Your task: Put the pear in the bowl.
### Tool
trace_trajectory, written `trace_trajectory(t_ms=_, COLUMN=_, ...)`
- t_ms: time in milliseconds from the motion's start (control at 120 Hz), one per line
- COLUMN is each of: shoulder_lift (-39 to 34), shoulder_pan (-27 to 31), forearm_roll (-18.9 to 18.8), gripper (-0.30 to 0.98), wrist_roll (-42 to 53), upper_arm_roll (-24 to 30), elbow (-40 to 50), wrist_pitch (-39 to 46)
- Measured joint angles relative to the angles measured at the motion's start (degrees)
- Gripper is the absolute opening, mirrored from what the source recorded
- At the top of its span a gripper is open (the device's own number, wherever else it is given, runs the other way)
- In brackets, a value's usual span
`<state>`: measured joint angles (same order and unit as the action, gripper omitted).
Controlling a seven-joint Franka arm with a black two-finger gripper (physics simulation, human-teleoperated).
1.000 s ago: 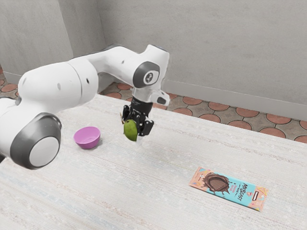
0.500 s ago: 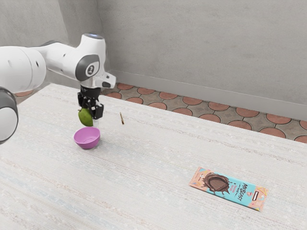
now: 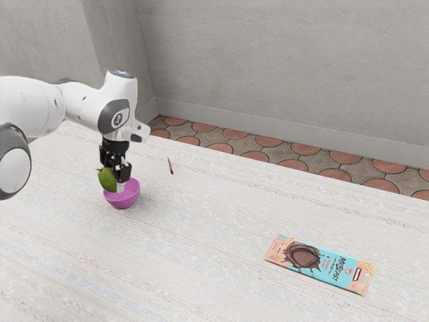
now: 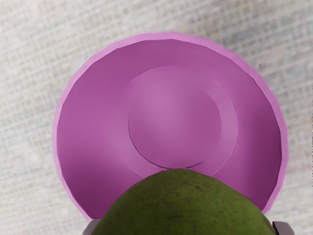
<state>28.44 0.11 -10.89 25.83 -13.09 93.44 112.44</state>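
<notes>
At the purple bowl [image 3: 122, 200], the jaws are parted around the green pear [image 3: 107, 180], holding it firmly.

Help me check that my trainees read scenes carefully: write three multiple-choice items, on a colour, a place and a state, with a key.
1. What colour is the bowl?
A) Yellow
B) Purple-pink
C) Black

2. Where is the chocolate bar?
A) Inside the bowl
B) On the floor
C) On the table

3. What is the claw's state?
A) Shut on the pear
B) Open and empty
C) Shut on the bowl

Key:
1 B: both views show its purple-pink wall.
2 C: it lies flat on the pale tabletop, apart from the bowl.
3 A: it grips the pear from two sides.
</notes>
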Motion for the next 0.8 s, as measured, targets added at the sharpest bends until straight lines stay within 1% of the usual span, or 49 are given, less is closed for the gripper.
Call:
trace_trajectory(t_ms=75, shoulder_lift=0.8, shoulder_pan=-0.1, forearm_roll=0.2, gripper=0.04, wrist_roll=0.6, upper_arm_roll=0.3, elbow=-0.3, wrist_pitch=0.8)
trace_trajectory(t_ms=175, shoulder_lift=1.0, shoulder_pan=-0.5, forearm_roll=0.7, gripper=0.17, wrist_roll=1.5, upper_arm_roll=0.7, elbow=-0.5, wrist_pitch=1.4)
trace_trajectory(t_ms=283, shoulder_lift=1.0, shoulder_pan=-0.6, forearm_roll=1.5, gripper=0.36, wrist_roll=2.7, upper_arm_roll=0.7, elbow=-0.5, wrist_pitch=1.8)
trace_trajectory(t_ms=450, shoulder_lift=1.1, shoulder_pan=-0.6, forearm_roll=2.5, gripper=0.51, wrist_roll=4.5, upper_arm_roll=0.7, elbow=-0.5, wrist_pitch=1.9)
trace_trajectory(t_ms=558, shoulder_lift=1.1, shoulder_pan=-0.6, forearm_roll=2.9, gripper=0.58, wrist_roll=5.5, upper_arm_roll=0.7, elbow=-0.5, wrist_pitch=1.8)
trace_trajectory(t_ms=692, shoulder_lift=0.3, shoulder_pan=-0.8, forearm_roll=3.2, gripper=0.63, wrist_roll=6.5, upper_arm_roll=0.7, elbow=-0.6, wrist_pitch=1.5)
trace_trajectory(t_ms=742, shoulder_lift=-2.3, shoulder_pan=-2.1, forearm_roll=4.4, gripper=0.64, wrist_roll=6.7, upper_arm_roll=0.7, elbow=-0.6, wrist_pitch=1.0)
trace_trajectory(t_ms=800, shoulder_lift=-7.3, shoulder_pan=-4.7, forearm_roll=6.4, gripper=0.65, wrist_roll=6.7, upper_arm_roll=0.7, elbow=-0.6, wrist_pitch=-0.5)
